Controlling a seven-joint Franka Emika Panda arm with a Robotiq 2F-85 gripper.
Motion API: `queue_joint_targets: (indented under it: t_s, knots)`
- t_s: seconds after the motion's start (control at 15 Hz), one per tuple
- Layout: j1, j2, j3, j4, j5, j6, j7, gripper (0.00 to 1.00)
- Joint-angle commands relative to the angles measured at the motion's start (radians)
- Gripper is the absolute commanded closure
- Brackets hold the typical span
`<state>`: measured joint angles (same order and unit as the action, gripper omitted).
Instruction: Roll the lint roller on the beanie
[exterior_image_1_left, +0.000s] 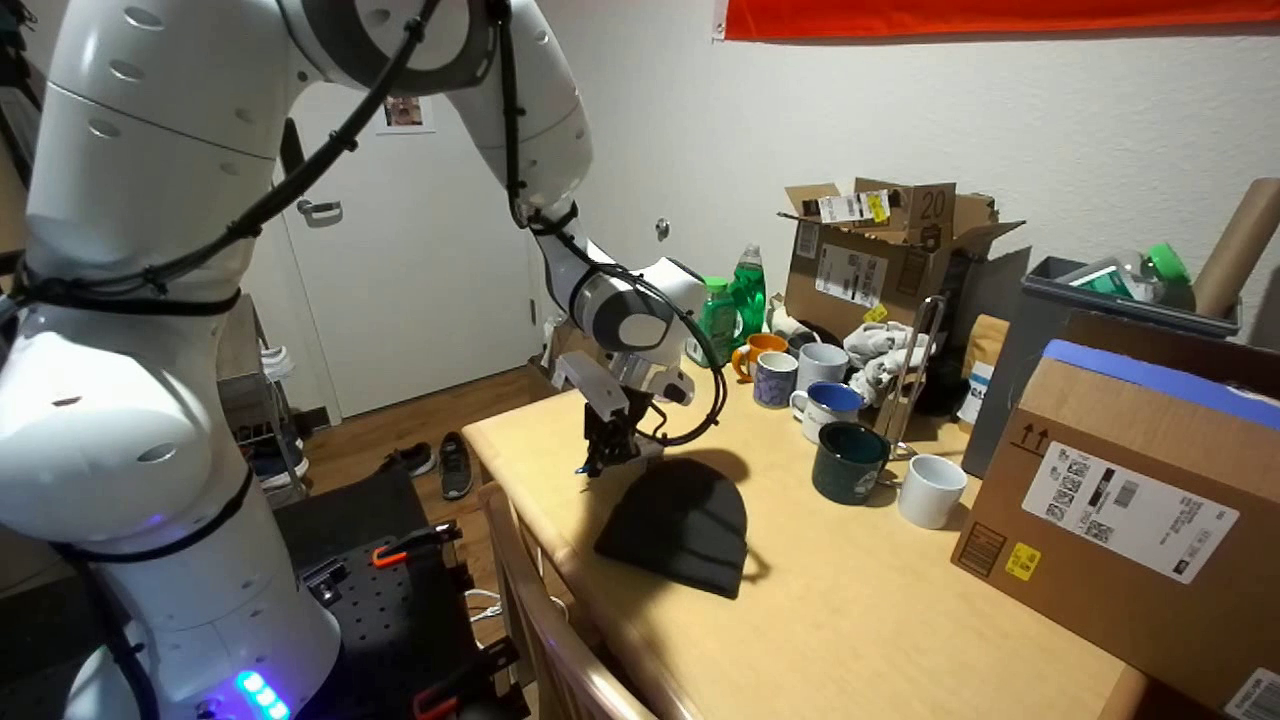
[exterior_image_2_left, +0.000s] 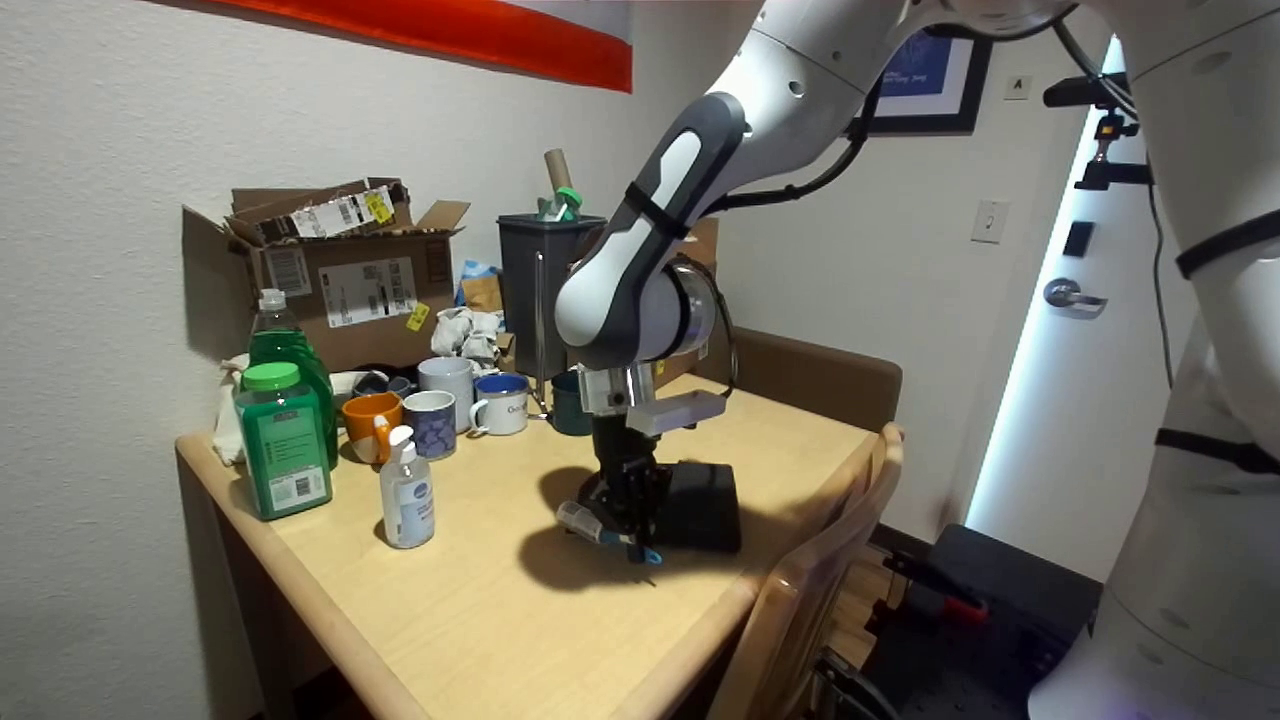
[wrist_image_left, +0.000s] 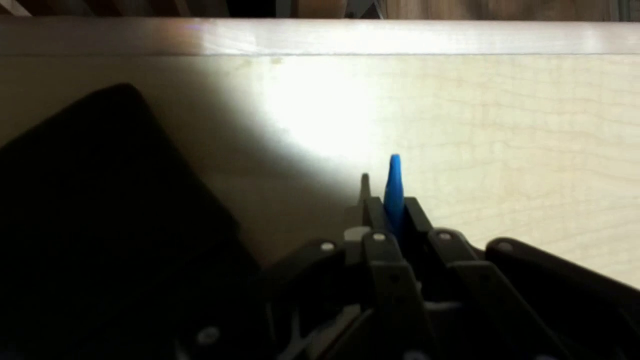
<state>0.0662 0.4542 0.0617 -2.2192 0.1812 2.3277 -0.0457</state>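
Note:
The black beanie (exterior_image_1_left: 678, 528) lies flat on the wooden table, its rounded end towards the mugs. Shut on the blue handle of the lint roller (exterior_image_2_left: 578, 520) is my gripper (exterior_image_2_left: 638, 548), pointing down just beside the beanie. The roller's pale head sticks out on the side away from the beanie, and the handle's tip shows past the fingers. In the wrist view the blue handle (wrist_image_left: 394, 187) stands between the two fingertips, while the dark beanie (wrist_image_left: 110, 225) fills the left, apart from it. A shadow of the handle falls on the table, so the tool looks raised a little above it.
Several mugs, among them a dark green cup (exterior_image_1_left: 849, 462) and a white mug (exterior_image_1_left: 931, 491), stand beyond the beanie. A sanitizer bottle (exterior_image_2_left: 408, 495) and green soap bottles (exterior_image_2_left: 283, 440) are near the far edge. A cardboard box (exterior_image_1_left: 1130, 510) and a chair (exterior_image_2_left: 800, 590) flank the table.

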Motion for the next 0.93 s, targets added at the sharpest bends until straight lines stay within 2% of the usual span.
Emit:
queue_joint_targets:
  t_s: [0.0,0.27,0.87]
  knots:
    - [0.027,-0.013,0.013,-0.001,-0.035,0.001,0.054,0.97]
    - [0.029,-0.013,0.009,0.003,-0.035,0.002,0.062,0.97]
    - [-0.054,-0.012,-0.01,-0.005,0.008,0.0,0.032,0.97]
